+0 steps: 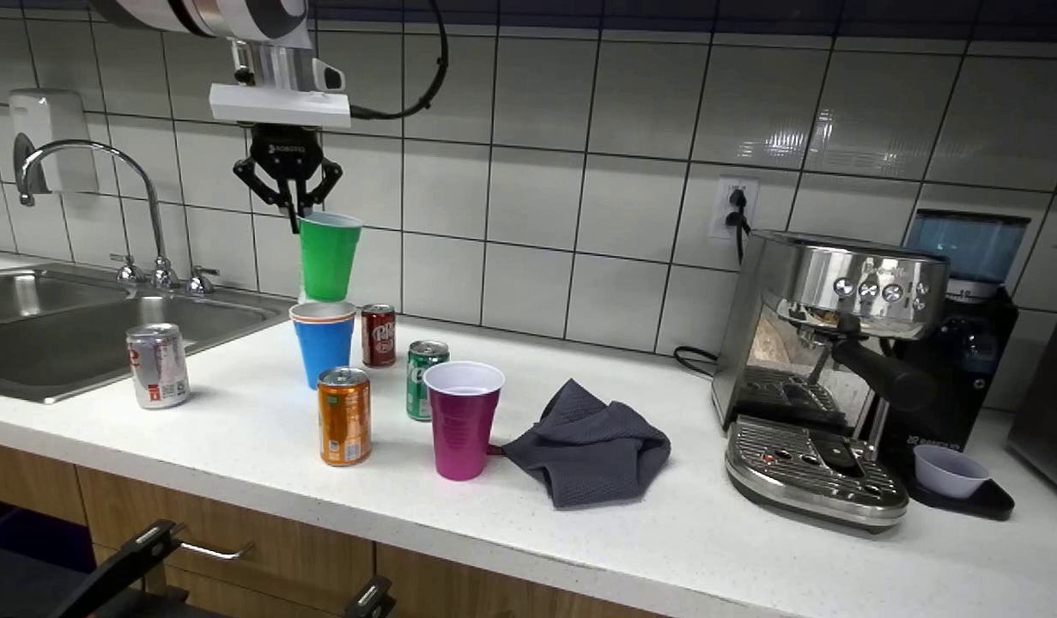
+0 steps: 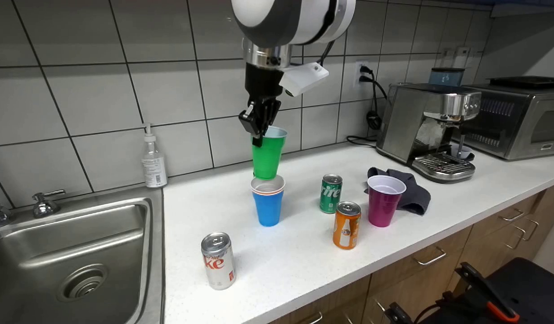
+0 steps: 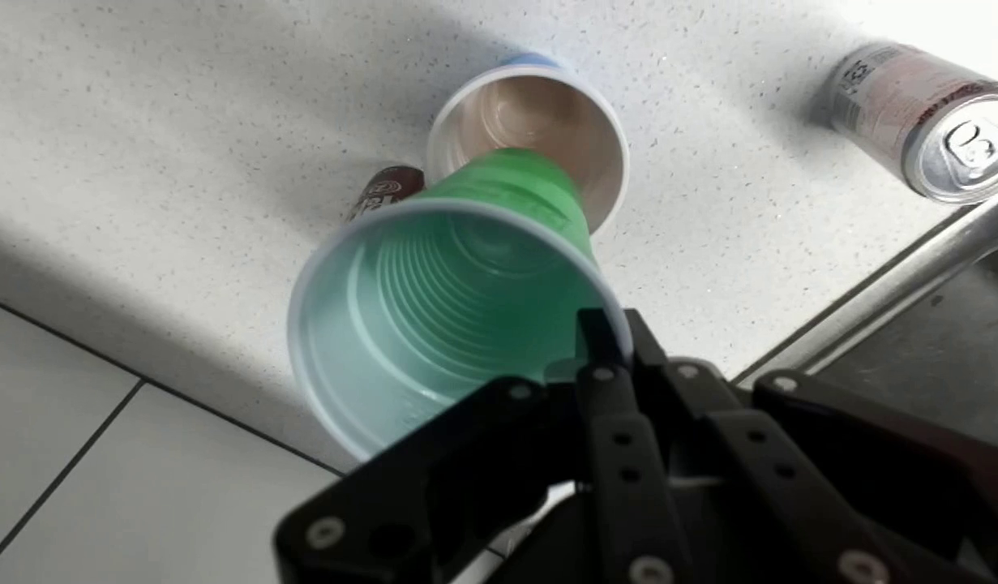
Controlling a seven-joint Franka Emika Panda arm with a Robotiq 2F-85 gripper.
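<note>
One steel sink occupied the left edge of the frame in an exterior view, with a chrome faucet at its back edge and a silver can standing upright near its rim. The gripper pointed downward at upper left, its fingers pinching the wall of a green cup; per the wrist view, one fingertip sat inside the rim and one outside. The green cup was held mouth up, directly over the mouth of a blue cup that stood on the white counter, left of center; contact between the two could not be confirmed. An orange can stood upright in front of the blue cup, lower in the frame, and a dark red can stood behind, to its right. A green can followed, near center, partly hidden by an upright magenta cup. A dark grey cloth lay crumpled just right of that, and an espresso machine stood at the right of the frame, a small pale bowl beside it.
</note>
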